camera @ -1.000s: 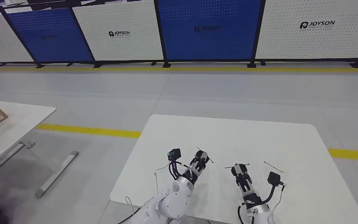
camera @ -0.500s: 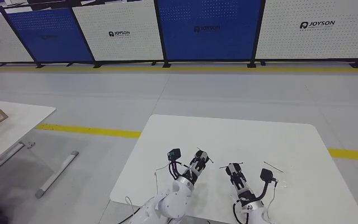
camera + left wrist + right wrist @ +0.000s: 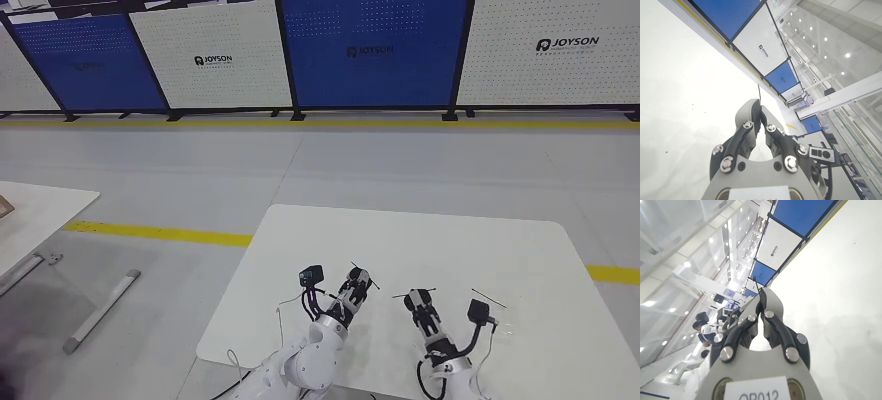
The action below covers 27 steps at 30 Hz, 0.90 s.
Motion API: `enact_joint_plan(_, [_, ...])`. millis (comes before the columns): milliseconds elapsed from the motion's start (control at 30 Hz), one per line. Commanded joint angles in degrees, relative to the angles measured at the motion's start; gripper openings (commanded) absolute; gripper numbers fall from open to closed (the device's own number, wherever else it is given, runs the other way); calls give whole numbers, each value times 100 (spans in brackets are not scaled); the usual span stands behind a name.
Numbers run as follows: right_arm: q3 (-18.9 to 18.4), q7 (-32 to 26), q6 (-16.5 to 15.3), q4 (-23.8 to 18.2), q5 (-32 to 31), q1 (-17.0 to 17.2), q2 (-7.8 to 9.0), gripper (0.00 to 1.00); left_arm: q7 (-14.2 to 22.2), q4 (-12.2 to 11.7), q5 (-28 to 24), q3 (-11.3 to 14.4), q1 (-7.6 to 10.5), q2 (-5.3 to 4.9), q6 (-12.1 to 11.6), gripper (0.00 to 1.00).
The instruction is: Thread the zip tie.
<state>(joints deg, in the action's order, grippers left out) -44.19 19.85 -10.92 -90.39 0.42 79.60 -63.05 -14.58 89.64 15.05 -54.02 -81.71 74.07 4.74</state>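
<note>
Top camera overlooks the shared table (image 3: 420, 240); wrist cameras peer closely past their fingers (image 3: 745, 113) (image 3: 774, 306).

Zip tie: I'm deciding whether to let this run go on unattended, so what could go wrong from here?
1. The left pincer pinches the thin zip tie tail, which juts out unsupported; it could bend or slip when pushed.
2. The right pincer holds the zip tie head just past its fingertips; the small slot may twist off line.
3. In the top view the two ends are apart and not aligned, so the approach may miss.
</note>
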Motion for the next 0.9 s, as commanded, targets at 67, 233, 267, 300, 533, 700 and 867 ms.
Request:
enact_joint_plan(67, [50, -107, 193, 117, 216, -104, -112, 0, 0, 0, 0, 0, 0, 0, 0, 0])
enact_joint_plan(233, [84, -132, 343, 132, 279, -157, -162, 0, 0, 0, 0, 0, 0, 0, 0, 0])
enact_joint_plan(267, [84, -132, 343, 132, 279, -157, -162, 0, 0, 0, 0, 0, 0, 0, 0, 0])
enact_joint_plan(300, [84, -132, 343, 132, 279, -157, -162, 0, 0, 0, 0, 0, 0, 0, 0, 0])
enact_joint_plan(533, [48, -156, 367, 132, 276, -109, -187, 0, 0, 0, 0, 0, 0, 0, 0, 0])
enact_joint_plan(700, [141, -325, 509, 246, 292, -207, -309, 0, 0, 0, 0, 0, 0, 0, 0, 0])
enact_joint_plan(867, [141, -325, 509, 246, 292, -207, -309, 0, 0, 0, 0, 0, 0, 0, 0, 0])
